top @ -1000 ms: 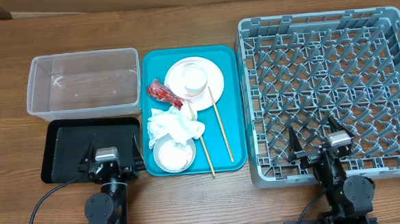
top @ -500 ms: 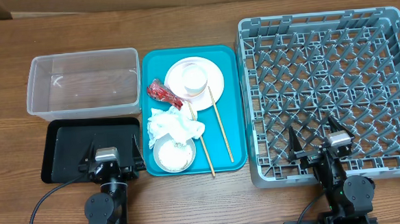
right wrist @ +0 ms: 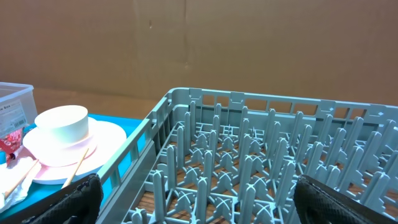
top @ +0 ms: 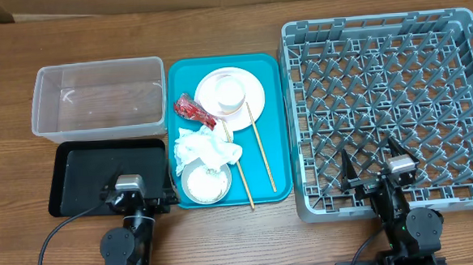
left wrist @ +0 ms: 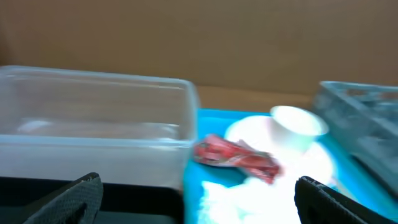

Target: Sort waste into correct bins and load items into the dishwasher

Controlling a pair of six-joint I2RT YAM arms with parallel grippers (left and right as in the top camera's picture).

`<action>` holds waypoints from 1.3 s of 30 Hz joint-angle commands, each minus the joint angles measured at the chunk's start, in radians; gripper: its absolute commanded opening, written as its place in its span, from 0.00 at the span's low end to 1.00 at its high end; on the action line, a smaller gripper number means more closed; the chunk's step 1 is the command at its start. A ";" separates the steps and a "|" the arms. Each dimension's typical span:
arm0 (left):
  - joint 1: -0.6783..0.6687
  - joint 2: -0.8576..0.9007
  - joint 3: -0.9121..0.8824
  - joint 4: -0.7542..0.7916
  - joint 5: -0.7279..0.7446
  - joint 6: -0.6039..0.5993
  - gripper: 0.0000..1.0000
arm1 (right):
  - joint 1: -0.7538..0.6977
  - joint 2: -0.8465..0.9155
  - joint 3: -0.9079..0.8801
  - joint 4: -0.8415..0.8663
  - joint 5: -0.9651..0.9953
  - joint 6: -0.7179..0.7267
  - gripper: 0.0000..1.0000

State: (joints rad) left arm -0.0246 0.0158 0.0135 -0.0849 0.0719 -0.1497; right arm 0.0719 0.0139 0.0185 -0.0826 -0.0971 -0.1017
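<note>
On the teal tray [top: 277, 151] lie a red wrapper [top: 193, 110], a white tissue [top: 206, 148], a small white cup [top: 229, 91] on a pale pink plate [top: 251, 92], a bowl with rice grains [top: 205, 183] and two chopsticks [top: 261, 147]. The clear tub [top: 97, 99] and the black tray [top: 81, 177] stand to its left. On the right is the grey dish rack [top: 389, 108]. My left gripper [top: 138, 193] hangs open over the black tray's near right corner, facing the wrapper [left wrist: 236, 155] and tissue [left wrist: 249, 199]. My right gripper [top: 374, 164] is open over the rack's [right wrist: 261, 143] near edge.
Both bins hold nothing. The teal tray lies between the bins and the rack, close to both. The left wrist view is blurred. A brown cardboard wall [right wrist: 199, 43] stands behind the table.
My left gripper has turned and shifted slightly right, toward the teal tray. The right arm and all the objects have stayed where they were.
</note>
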 commanded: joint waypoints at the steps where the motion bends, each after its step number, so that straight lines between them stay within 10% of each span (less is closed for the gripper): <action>1: 0.005 -0.003 0.082 -0.074 0.177 -0.190 1.00 | -0.001 -0.011 -0.011 0.006 -0.002 0.000 1.00; 10: 0.005 0.223 0.570 -0.250 0.241 -0.245 1.00 | -0.001 -0.011 -0.011 0.006 -0.001 0.000 1.00; 21: 0.004 1.196 1.743 -1.342 0.495 0.004 1.00 | -0.001 -0.011 -0.011 0.006 -0.002 0.000 1.00; 27: 0.005 1.493 1.958 -1.504 0.489 -0.004 1.00 | -0.002 -0.011 -0.011 0.006 -0.001 0.000 1.00; 29: 0.005 1.554 1.958 -1.518 0.490 -0.007 0.72 | -0.001 -0.011 -0.011 0.006 -0.001 0.000 1.00; 30: 0.004 1.580 1.958 -1.533 0.496 -0.007 0.18 | -0.002 -0.011 -0.011 0.006 -0.001 0.000 1.00; 31: 0.004 1.607 1.958 -1.559 0.498 -0.010 0.04 | -0.002 -0.011 -0.011 0.006 -0.001 0.000 1.00; 39: -0.086 1.689 1.919 -1.603 0.294 -0.018 0.04 | -0.002 -0.011 -0.011 0.006 -0.001 0.000 1.00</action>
State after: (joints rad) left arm -0.0563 1.7115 1.9385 -1.6821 0.4908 -0.1764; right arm 0.0715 0.0128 0.0185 -0.0814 -0.0975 -0.1017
